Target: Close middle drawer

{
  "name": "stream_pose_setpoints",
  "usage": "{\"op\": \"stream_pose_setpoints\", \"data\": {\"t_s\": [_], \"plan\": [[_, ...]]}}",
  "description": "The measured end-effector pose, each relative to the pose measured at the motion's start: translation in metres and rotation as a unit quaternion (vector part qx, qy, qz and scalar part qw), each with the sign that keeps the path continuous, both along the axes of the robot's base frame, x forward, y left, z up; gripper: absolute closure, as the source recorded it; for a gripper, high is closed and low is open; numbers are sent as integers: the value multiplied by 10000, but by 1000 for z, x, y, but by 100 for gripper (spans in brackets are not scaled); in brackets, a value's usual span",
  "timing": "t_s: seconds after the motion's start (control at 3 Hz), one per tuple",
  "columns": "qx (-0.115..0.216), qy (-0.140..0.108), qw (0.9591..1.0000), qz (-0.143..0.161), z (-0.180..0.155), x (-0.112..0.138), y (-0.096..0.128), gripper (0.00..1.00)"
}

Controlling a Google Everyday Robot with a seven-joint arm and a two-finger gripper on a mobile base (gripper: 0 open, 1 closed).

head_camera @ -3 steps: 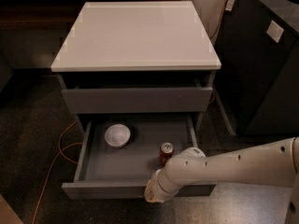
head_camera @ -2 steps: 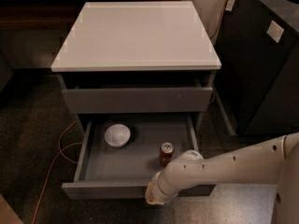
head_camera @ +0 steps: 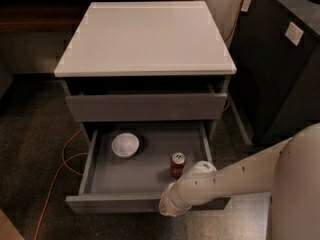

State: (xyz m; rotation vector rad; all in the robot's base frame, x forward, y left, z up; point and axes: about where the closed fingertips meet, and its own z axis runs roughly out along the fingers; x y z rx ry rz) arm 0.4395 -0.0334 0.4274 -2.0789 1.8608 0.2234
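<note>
Gripper (head_camera: 169, 208) sits low at the near right, against the front panel of the middle drawer (head_camera: 110, 203); whether it is spread or closed, cannot tell. Drawer is pulled far out toward the near side. Inside: red can (head_camera: 177, 164) just beyond the gripper, white bowl (head_camera: 125, 145) far left. Cabinet top (head_camera: 145, 39) above is white.

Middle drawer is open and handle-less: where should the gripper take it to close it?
On the flat front panel of the middle drawer, approached from the front and pushed straight inward. With no handle, the front or its top edge is likely the only purchase. The gripper is at that front, right of centre.
</note>
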Motion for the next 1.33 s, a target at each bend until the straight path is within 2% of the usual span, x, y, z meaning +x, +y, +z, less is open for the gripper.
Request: {"op": "stream_pose_setpoints", "data": {"t_s": [0.67,1.0,1.33], "plan": [[37,-230,9988,-420,0,26,-10,100],[156,-380,9975,-580,-1,47,-9,100],[201,-443,9969,-617,-1,56,-8,100]]}}
